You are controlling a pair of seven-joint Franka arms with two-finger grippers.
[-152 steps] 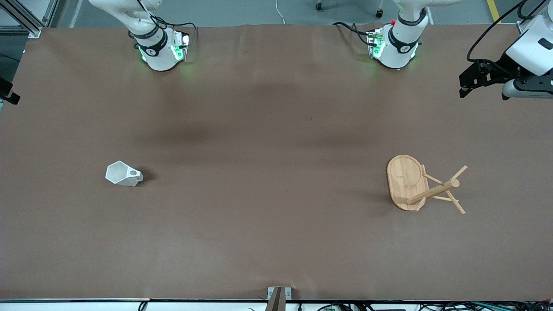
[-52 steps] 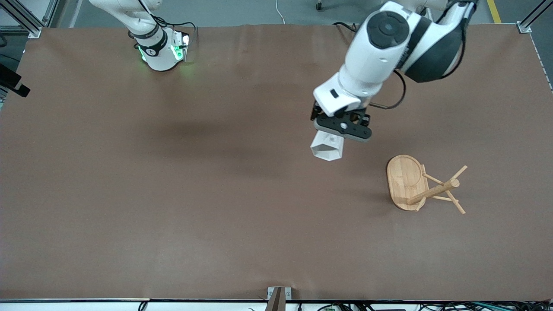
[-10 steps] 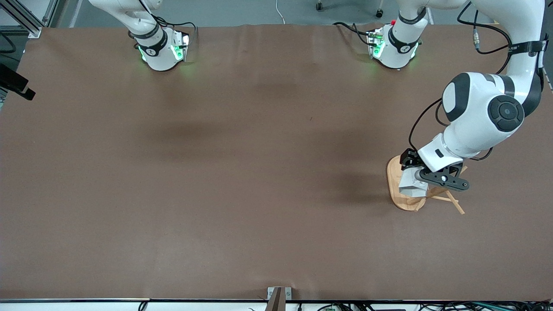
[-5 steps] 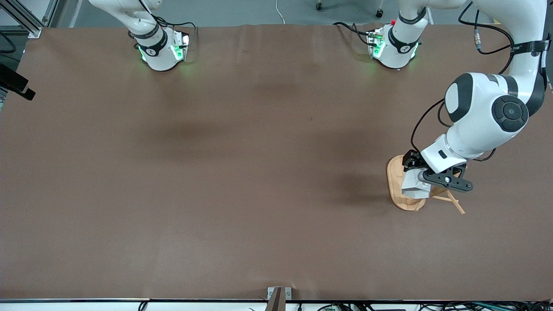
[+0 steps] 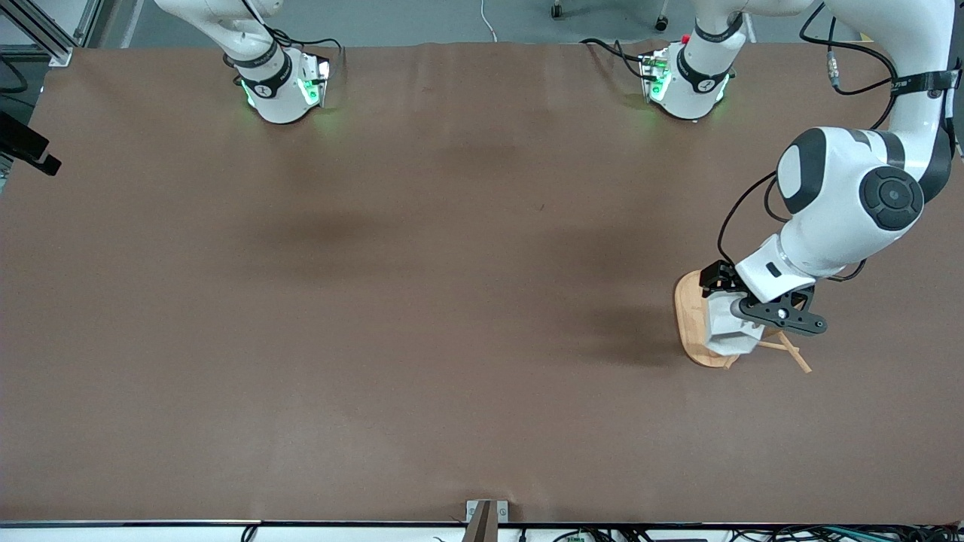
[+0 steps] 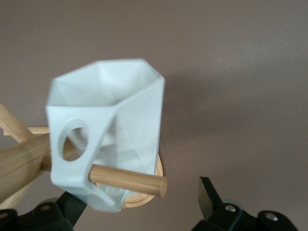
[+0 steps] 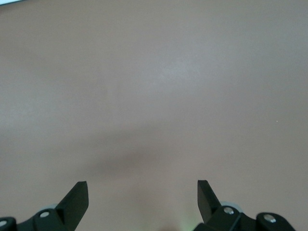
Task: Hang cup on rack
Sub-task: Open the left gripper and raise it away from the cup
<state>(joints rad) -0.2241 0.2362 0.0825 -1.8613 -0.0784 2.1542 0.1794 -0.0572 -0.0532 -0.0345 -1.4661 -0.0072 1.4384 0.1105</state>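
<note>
The white faceted cup (image 6: 113, 125) hangs on a bamboo peg (image 6: 127, 179) of the rack; the peg passes through the hole in its handle tab. It looks blurred. My left gripper (image 6: 139, 192) is open, with one finger on each side of the cup and peg, and the clear finger (image 6: 208, 195) stands apart from them. In the front view the cup (image 5: 727, 331) sits over the rack's oval base (image 5: 687, 312), just below the left gripper (image 5: 757, 309). My right gripper (image 7: 142, 185) is open and empty over bare table.
The rack's lower pegs (image 5: 794, 357) stick out toward the left arm's end of the table. The left arm's elbow (image 5: 851, 199) hangs over the table above the rack. Brown table cover (image 5: 422, 316) all round. The right arm waits at the table's edge.
The cup has shifted slightly lower over the rack's base and shows more of its side. The left hand has come well down to the rack. The right arm has not moved.
</note>
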